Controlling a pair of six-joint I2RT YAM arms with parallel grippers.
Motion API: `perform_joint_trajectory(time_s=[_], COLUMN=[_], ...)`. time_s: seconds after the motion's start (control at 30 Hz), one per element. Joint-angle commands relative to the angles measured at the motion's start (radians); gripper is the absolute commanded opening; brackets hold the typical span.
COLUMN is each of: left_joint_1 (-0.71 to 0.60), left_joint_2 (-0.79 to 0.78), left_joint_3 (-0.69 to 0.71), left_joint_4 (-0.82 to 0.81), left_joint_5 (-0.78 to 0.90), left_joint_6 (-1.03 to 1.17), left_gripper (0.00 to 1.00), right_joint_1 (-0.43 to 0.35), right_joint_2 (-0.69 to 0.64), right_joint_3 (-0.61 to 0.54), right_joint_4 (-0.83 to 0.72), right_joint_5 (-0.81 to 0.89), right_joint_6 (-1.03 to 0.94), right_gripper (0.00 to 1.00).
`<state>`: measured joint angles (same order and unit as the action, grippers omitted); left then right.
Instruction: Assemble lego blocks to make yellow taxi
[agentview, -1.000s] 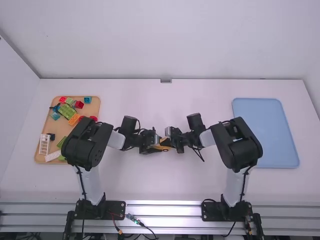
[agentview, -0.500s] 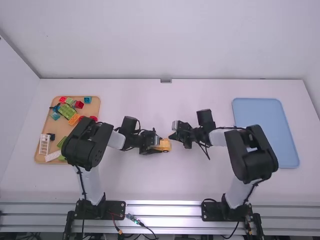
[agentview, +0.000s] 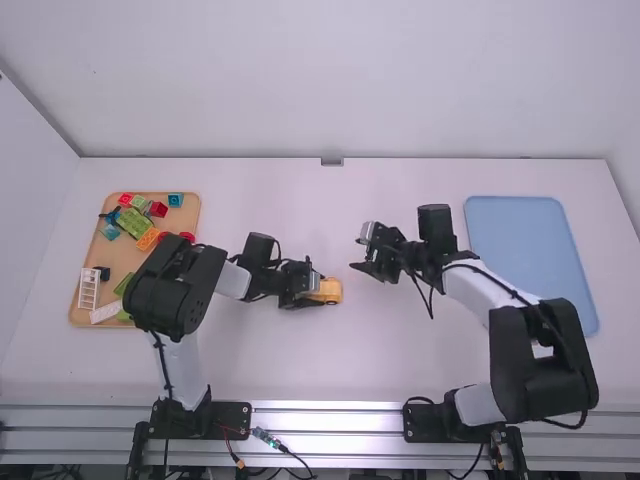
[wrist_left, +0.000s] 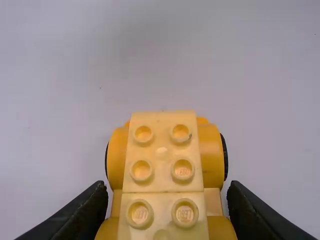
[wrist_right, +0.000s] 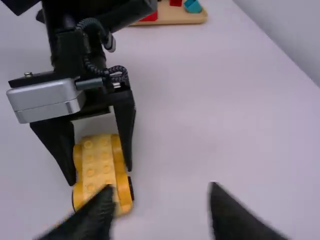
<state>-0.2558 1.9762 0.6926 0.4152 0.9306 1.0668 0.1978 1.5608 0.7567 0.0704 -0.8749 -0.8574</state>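
Since it has to stay square while pieces are pressed on, the yellow plastic block taxi (wrist_left: 162, 167) sits mid-bench, wheels down and pale studs facing up, between the fingers of the left gripper (wrist_left: 168, 187). Those fingers are closed on its two flanks — a side grip that leaves the whole studded top free for a block coming from above, and probably meant to stop the car rolling on its dark wheels. Just beyond its free end, the right gripper (wrist_right: 161, 194) hangs empty, its fingers spread apart, which leaves it fit for fetching or pressing a part. Farther out to the left, a tan wooden tray (agentview: 122, 258) keeps the loose stock together: green blocks (agentview: 133, 222), an orange block (agentview: 148, 239), a teal block (agentview: 176, 200) and a white ladder-like piece (agentview: 88, 288). On the far right of the white bench (agentview: 330, 370) lies a flat blue tray (agentview: 530, 265) — likely where the finished taxi should go.
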Motion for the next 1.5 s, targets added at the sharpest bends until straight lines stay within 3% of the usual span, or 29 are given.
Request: perform_joint_trajectory(time_s=[0.0, 0.03, 0.23, 0.33, 0.57, 0.7, 0.73, 0.87, 1.03, 1.17, 1.33, 1.47], left_joint_1=[-0.013, -0.011, -0.013, -0.011, -0.01, 0.009, 0.025, 0.102, 0.202, 0.27, 0.272, 0.277], left_joint_2=[0.025, 0.025, 0.025, 0.025, 0.025, 0.005, -0.027, -0.147, -0.325, -0.463, -0.541, -0.561], left_joint_3=[-0.03, -0.03, -0.03, -0.03, -0.029, -0.03, -0.029, -0.025, 0.027, 0.092, 0.101, 0.101], left_joint_4=[-0.019, -0.019, -0.019, -0.019, -0.019, -0.046, -0.087, -0.232, -0.569, -0.806, -0.764, -0.636], left_joint_5=[-0.057, -0.057, -0.057, -0.057, -0.052, -0.044, -0.018, -0.028, -0.187, -0.444, -0.713, -0.977], left_joint_6=[0.023, 0.022, 0.018, 0.018, 0.018, 0.018, 0.018, 0.019, 0.036, 0.019, 0.007, -0.365], left_gripper=[0.41, 0.43, 0.58, 0.78, 0.92, 0.95, 1.0, 0.99, 0.99, 0.99, 0.99, 0.99], right_joint_1=[-0.009, -0.009, -0.008, -0.008, -0.008, -0.009, -0.01, -0.009, -0.007, -0.007, -0.008, -0.008], right_joint_2=[-0.061, -0.082, -0.145, -0.15, -0.15, -0.15, -0.15, -0.15, -0.15, -0.15, -0.15, -0.15], right_joint_3=[-0.004, -0.004, -0.004, -0.004, -0.004, -0.004, -0.004, -0.005, -0.004, -0.004, -0.004, -0.004], right_joint_4=[-0.024, -0.039, -0.088, -0.093, -0.102, -0.102, -0.102, -0.102, -0.093, -0.071, -0.04, -0.009], right_joint_5=[0.078, 0.098, 0.144, 0.143, 0.143, 0.143, 0.148, 0.206, 0.214, 0.228, 0.253, 0.292], right_joint_6=[0.031, 0.031, 0.031, 0.029, 0.02, 0.019, 0.02, 0.024, 0.024, 0.023, 0.023, 0.024], right_gripper=[0.87, 0.99, 0.99, 0.99, 0.99, 0.99, 0.99, 0.99, 0.99, 0.99, 0.99, 0.99])
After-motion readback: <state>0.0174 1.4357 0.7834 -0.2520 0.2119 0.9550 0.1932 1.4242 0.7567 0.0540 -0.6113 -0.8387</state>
